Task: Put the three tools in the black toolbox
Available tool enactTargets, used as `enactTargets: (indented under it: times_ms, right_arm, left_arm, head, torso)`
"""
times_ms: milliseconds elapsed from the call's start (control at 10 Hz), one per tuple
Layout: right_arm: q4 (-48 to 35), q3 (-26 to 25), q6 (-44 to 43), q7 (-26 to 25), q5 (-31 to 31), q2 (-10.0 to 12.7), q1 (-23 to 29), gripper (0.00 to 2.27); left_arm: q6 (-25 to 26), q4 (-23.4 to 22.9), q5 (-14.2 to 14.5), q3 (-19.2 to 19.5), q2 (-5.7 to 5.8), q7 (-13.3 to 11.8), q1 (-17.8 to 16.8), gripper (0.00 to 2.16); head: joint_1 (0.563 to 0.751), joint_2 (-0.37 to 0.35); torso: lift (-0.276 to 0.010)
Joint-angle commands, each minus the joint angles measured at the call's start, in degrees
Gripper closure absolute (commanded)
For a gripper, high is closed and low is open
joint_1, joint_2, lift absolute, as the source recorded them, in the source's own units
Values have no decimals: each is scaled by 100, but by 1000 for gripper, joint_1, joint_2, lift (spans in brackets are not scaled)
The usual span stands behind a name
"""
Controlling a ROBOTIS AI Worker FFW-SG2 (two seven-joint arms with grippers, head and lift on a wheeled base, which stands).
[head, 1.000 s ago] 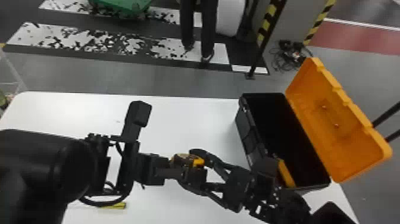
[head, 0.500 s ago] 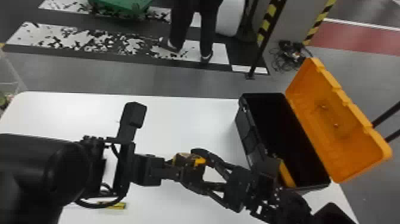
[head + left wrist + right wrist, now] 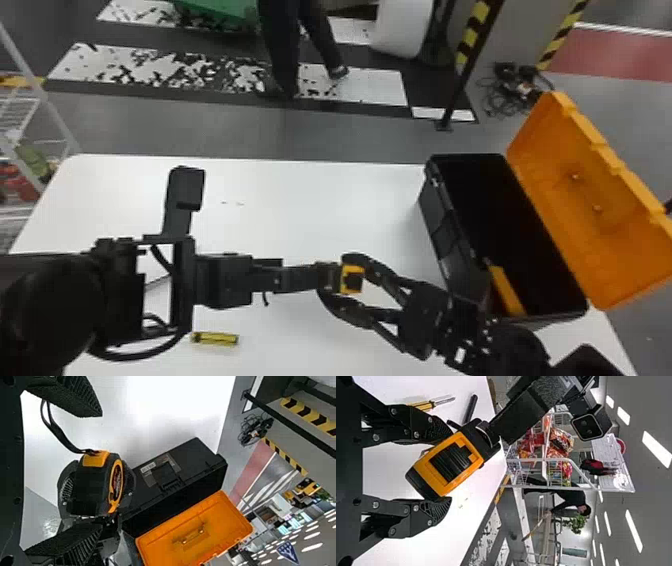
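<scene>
At the head view's centre, the right gripper (image 3: 449,467) clasps the tape measure (image 3: 352,279), apparently because that arm sits nearer the toolbox (image 3: 441,232) at right; the left gripper (image 3: 100,471) gapes, empty.

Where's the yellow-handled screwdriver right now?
Head view, robot's left side: the yellow-handled screwdriver lies on the white table, right beside the left arm's looping cable.

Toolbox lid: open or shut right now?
Open. The orange lid is swung away from the black toolbox, and the head view looks straight into its dark interior.
</scene>
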Motion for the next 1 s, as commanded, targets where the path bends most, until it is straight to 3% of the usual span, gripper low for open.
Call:
enactTargets:
  times_ms: [0,200,300,400,600,700,900]
  right_arm:
    - [4,50,11,-55,59,12,-6,1980]
    - [-22,103,81,-81,120,29,12,2007]
    - [-22,94,81,-99,147,38,29,2007]
    - [-22,76,81,-99,173,29,56,2007]
    - [-22,15,64,-99,217,29,100,2007]
    - [-22,6,81,-99,234,20,108,2007]
    - [-75,-170,64,-116,226,20,161,2007]
  left_arm:
    - [3,-51,196,194,140,-12,74,2]
    - [3,-69,213,220,202,-3,100,2]
    - [-14,-174,248,282,298,23,171,2]
    - [-32,-262,283,422,439,41,294,2]
    - [-84,-464,591,959,579,41,575,2]
    - [-120,-578,732,1214,588,6,733,2]
    - [-383,-781,732,1486,615,-56,1093,2]
  head:
    - [695,-93]
    - [695,-58]
    - [695,-47]
    - [695,-41]
    - [695,0]
    - [695,25]
    - [695,60]
  torso:
    - [-55]
    - [-55]
    - [-55]
    - [-55]
    - [-55]
    - [-55]
    - [-55]
